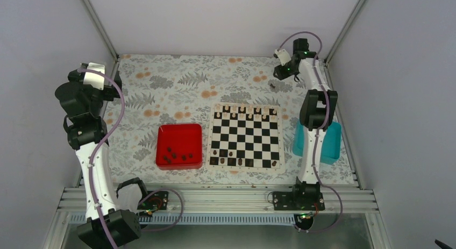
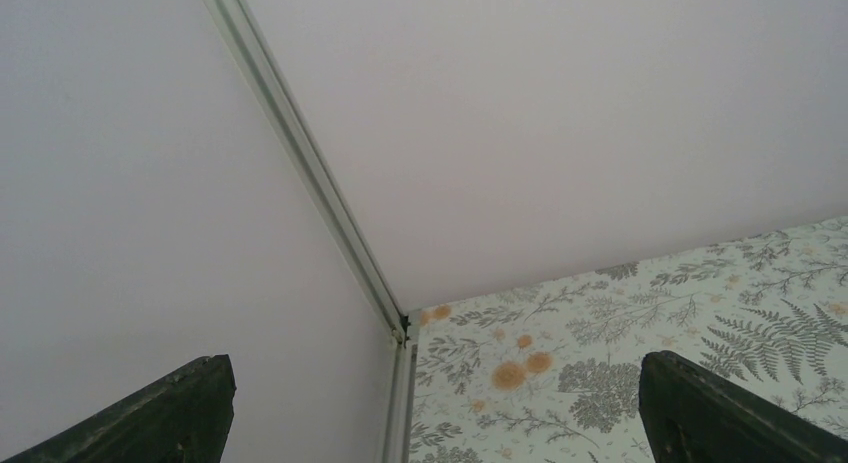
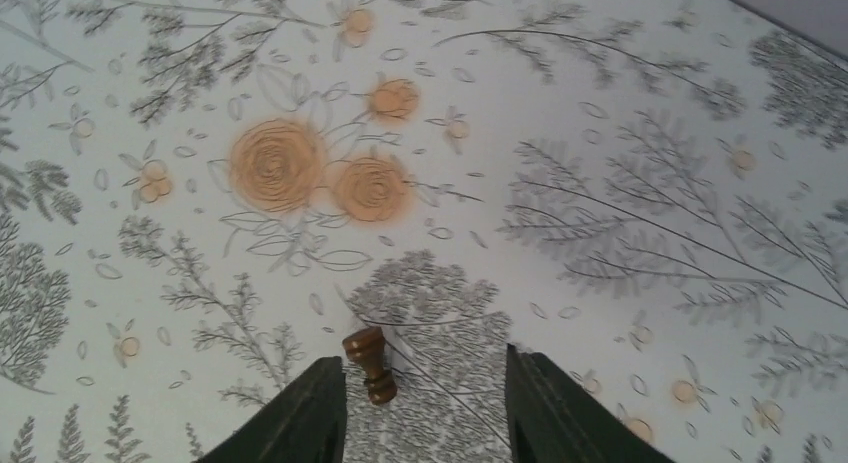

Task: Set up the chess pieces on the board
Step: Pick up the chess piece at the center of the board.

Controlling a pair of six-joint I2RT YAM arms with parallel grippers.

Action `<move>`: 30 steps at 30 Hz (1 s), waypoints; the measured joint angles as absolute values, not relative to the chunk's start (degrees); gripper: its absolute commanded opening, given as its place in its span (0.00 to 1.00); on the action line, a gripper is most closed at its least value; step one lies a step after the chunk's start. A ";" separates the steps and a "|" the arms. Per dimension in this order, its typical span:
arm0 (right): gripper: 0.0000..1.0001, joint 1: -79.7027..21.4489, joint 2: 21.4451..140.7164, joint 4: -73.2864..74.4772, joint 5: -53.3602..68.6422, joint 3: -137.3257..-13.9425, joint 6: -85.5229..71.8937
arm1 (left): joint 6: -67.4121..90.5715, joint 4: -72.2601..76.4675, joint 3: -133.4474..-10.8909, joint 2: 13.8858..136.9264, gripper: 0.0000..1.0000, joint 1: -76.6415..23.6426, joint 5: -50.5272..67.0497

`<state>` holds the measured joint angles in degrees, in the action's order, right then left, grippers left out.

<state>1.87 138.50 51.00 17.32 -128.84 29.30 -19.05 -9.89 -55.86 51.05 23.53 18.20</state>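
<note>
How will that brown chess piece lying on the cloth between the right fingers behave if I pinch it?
The chess piece seems to lie on its side on the cloth; its turned, round body will probably roll if a finger nudges it. It is tiny beside the right gripper, so likely light and quickly flicked. Its glossy, narrow waist may slip from a pinch.

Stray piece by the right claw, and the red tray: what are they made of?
Piece: looks like turned wood, brown, varnished, judging by its sheen; moulded plastic is possible. Red tray: probably plastic, smooth uniform red, rounded corners.
</note>
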 measured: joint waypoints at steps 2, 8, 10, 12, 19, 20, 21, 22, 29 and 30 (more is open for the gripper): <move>0.45 0.75 138.50 50.96 17.21 -128.22 28.40 | -19.03 -9.76 -55.86 51.05 1.00 23.53 18.65; 0.43 -1.26 138.39 48.97 17.26 -121.82 27.99 | -19.03 -9.52 -55.68 51.16 1.00 23.53 19.88; 0.43 -1.41 138.39 48.99 17.04 -118.91 28.32 | -19.03 -9.52 -55.68 51.18 1.00 23.53 20.14; 0.40 -1.34 138.39 49.19 16.49 -116.22 28.88 | -19.03 -9.54 -55.68 51.18 1.00 23.53 20.29; 0.36 -0.23 135.00 48.99 15.70 -112.05 30.41 | -19.03 -9.54 -55.68 51.24 1.00 23.53 20.91; 0.37 -0.23 134.54 49.01 15.70 -111.55 30.48 | -19.03 -9.54 -55.68 51.24 1.00 23.53 20.99; 0.37 -0.16 134.13 49.06 15.73 -111.02 30.59 | -19.03 -9.56 -55.68 51.27 1.00 23.53 21.08; 0.37 0.12 133.64 49.12 15.73 -110.48 30.68 | -19.03 -9.56 -55.68 51.27 1.00 23.53 21.12; 0.38 0.75 131.68 49.10 16.19 -108.47 32.56 | -19.05 -9.56 -55.68 51.35 1.00 23.53 21.30; 0.38 0.82 131.59 49.08 16.27 -108.36 32.91 | -19.05 -9.56 -55.68 51.35 1.00 23.53 21.30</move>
